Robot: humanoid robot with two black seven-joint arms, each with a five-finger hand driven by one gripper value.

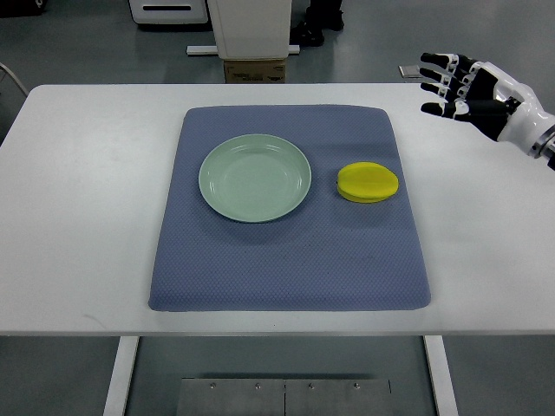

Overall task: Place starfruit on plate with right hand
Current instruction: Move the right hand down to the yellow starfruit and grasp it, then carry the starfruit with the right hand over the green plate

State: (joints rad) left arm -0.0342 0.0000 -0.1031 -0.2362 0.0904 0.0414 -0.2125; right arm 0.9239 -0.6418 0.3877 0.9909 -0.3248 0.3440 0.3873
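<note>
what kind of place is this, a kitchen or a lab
Likely a robotics lab, not a kitchen: a plain white table on a grey floor, a blue mat staging a pale green plate and yellow starfruit, and a robot's right hand open.

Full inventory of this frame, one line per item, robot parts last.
table: 1, white, fills most of the view
mat: 1, blue-grey, centred on the table
plate: 1, pale green, empty, on the mat left of centre
starfruit: 1, yellow, on the mat just right of the plate, not touching it
box: 1, brown, on the floor beyond the table's far edge
white stand: 1, behind the box, top centre
right robot hand: 1, black and white, upper right above the table's far right corner, fingers spread, holding nothing
left robot hand: not in view
</note>
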